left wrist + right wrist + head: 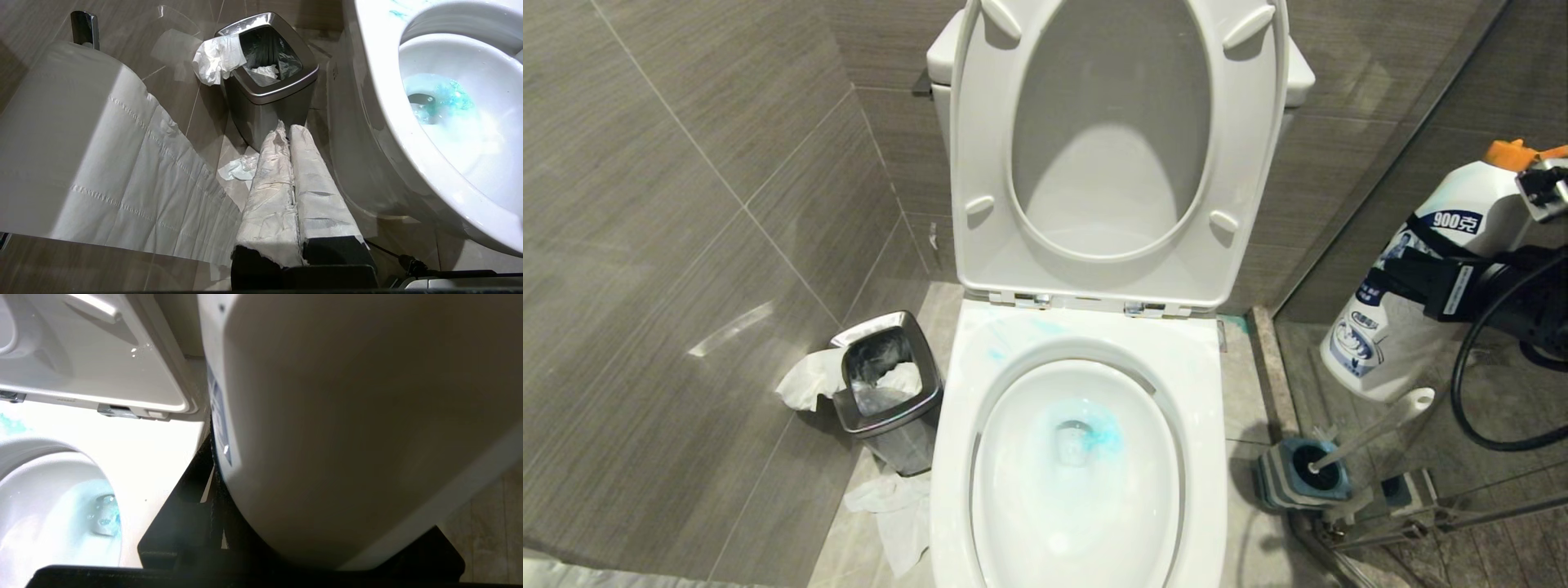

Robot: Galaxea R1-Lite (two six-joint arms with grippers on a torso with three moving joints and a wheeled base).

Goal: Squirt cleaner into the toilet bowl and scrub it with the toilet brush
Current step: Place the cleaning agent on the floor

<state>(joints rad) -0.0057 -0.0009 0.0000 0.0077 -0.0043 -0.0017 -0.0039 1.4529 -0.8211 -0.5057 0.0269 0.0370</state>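
The right gripper [1437,286] clasps a white cleaner bottle [1413,278] beside the toilet bowl [1078,482]; the left gripper [292,134] is clenched, empty.

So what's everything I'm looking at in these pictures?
toilet bowl: one, white, centre, seat and lid up
cleaner: turquoise tint in the bowl water, smears on the rim
cleaner bottle: one, white with orange cap, right of the toilet, held off the floor
toilet brush: one, white handle, standing in its holder
brush holder: one, blue and grey, floor at right
waste bin: one, steel, left of the toilet
tissue: white pieces, in and around the bin
paper roll: one, white, left wall
left pincer: paper-wrapped, shut, parked low near the bin
right pincer: black, gripping the bottle
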